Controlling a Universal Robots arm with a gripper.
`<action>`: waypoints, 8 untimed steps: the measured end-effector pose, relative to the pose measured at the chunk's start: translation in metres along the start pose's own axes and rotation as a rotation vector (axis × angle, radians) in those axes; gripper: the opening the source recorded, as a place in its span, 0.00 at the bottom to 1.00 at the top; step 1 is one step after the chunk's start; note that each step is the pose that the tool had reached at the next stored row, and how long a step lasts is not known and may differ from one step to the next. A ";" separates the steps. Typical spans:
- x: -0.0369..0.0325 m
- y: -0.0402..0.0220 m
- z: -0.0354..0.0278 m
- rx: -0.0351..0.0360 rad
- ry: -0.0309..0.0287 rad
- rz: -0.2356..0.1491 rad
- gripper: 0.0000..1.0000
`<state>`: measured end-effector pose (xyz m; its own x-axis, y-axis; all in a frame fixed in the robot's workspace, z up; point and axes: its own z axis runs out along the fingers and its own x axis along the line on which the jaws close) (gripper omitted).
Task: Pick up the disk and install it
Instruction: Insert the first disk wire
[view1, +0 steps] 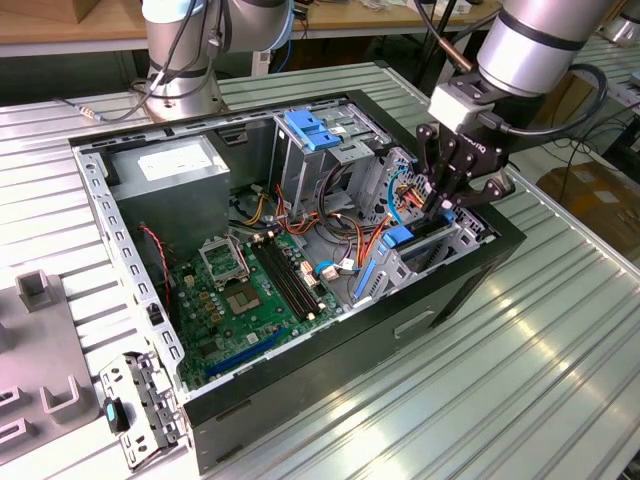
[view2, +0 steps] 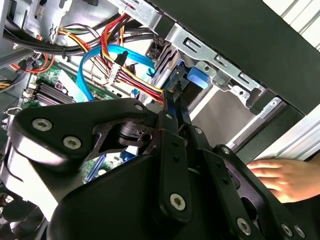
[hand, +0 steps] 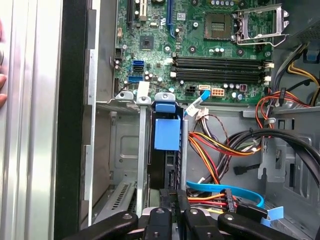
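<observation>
The disk (hand: 166, 134), a dark drive in a bright blue carrier, stands on edge inside the metal drive bay (hand: 142, 150) at the front corner of the open computer case. Its blue end tab (view1: 400, 238) shows in the bay at the exterior view's right. My gripper (view1: 441, 205) reaches down into the case over that bay. In both wrist views its two black fingers (hand: 169, 207) lie close together, shut on the disk's near edge, with the blue tab (view2: 196, 77) just beyond the fingertips (view2: 176, 100). The disk's lower part is hidden in the bay.
The case lies open on a ribbed metal table (view1: 520, 380). It holds a green motherboard (view1: 240, 290), a grey power supply (view1: 170, 170), a light-blue bracket (view1: 312, 128) and bundles of cables (hand: 225, 145) beside the bay. A person's hand (view2: 272, 177) rests on the table beside the case.
</observation>
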<state>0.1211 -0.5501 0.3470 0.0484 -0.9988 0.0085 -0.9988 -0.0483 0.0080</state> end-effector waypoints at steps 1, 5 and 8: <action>0.0000 -0.0005 0.0003 -0.0027 0.0002 0.000 0.16; 0.0000 -0.0033 0.0011 -0.0080 -0.0004 0.001 0.16; 0.0001 -0.0037 0.0010 -0.0081 -0.0004 0.001 0.16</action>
<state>0.1247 -0.5500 0.3460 0.0469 -0.9989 0.0081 -0.9988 -0.0468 0.0161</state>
